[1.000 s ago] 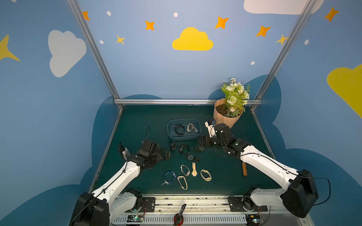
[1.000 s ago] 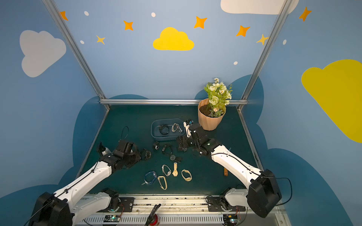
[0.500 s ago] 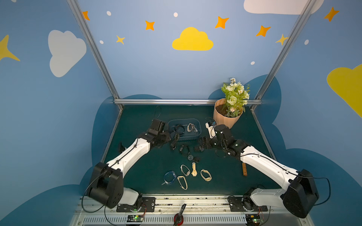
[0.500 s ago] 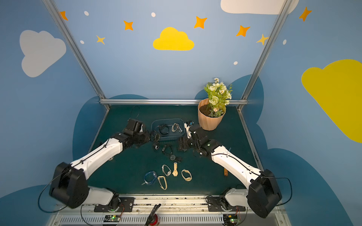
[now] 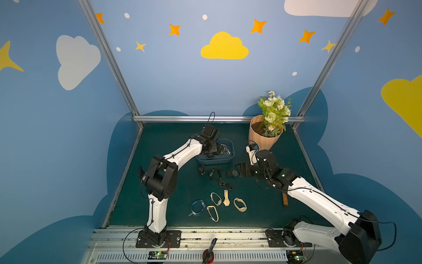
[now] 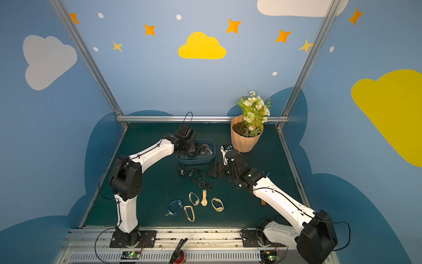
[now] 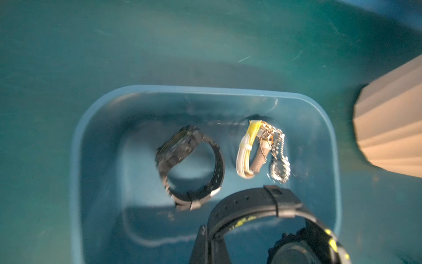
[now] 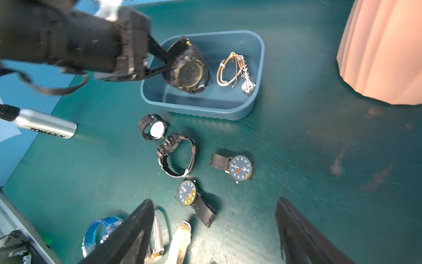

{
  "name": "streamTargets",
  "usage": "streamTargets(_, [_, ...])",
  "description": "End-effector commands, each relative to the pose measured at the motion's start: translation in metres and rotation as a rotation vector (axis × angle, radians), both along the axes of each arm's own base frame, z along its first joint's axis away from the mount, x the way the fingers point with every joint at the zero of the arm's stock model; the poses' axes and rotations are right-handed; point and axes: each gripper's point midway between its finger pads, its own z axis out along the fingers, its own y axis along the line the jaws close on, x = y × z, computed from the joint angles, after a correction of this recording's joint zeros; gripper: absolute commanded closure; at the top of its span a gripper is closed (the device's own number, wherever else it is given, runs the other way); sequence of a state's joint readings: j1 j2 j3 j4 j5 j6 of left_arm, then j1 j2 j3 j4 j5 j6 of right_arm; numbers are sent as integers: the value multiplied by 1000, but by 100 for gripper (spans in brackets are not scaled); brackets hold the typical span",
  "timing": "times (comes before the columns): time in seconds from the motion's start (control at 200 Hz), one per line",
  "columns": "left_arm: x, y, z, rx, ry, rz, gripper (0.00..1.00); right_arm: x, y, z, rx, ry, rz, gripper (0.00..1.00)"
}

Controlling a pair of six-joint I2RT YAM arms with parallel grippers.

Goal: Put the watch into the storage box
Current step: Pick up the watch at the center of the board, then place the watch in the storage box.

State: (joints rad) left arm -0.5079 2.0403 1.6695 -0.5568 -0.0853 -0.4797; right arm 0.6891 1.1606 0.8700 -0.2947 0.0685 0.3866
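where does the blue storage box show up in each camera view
Top view: storage box at far centre, just left of the flowerpot.
Top view: same spot, left of the flowerpot.
Left wrist: it fills the middle of the picture, with the flowerpot cut off at the edge.
Right wrist: partly hidden by the left gripper, beside the flowerpot.
Shared landmark: the flowerpot.

top views high, front, angled down on table [image 5: 159,146], L wrist close over storage box [image 7: 91,148], R wrist farther, shares it
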Motion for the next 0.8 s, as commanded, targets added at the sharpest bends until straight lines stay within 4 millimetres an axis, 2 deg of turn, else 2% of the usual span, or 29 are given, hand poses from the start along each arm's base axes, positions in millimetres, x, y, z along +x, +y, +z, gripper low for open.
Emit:
streamTargets(0.0, [3,11,-13,93,39,13,96,-2,-9,-4,-19,9,-29,16])
streamTargets(0.26, [13,9,-33,136,70,14,90,-2,-13,-4,-23,4,-40,16])
streamTargets(0.385, [14,6,-31,131,82,11,83,-2,-13,-5,-22,10,-41,16])
streamTargets(0.596, [11,0,-1,61,39,-1,49,0,-12,0,-17,4,-43,16])
streamTargets(0.706, [6,-3,30,-8,-24,-9,36,0,-13,1,-17,3,-47,16])
streamTargets(0.796, [0,-5,63,-68,-90,-27,19,0,-13,1,-18,11,-51,16])
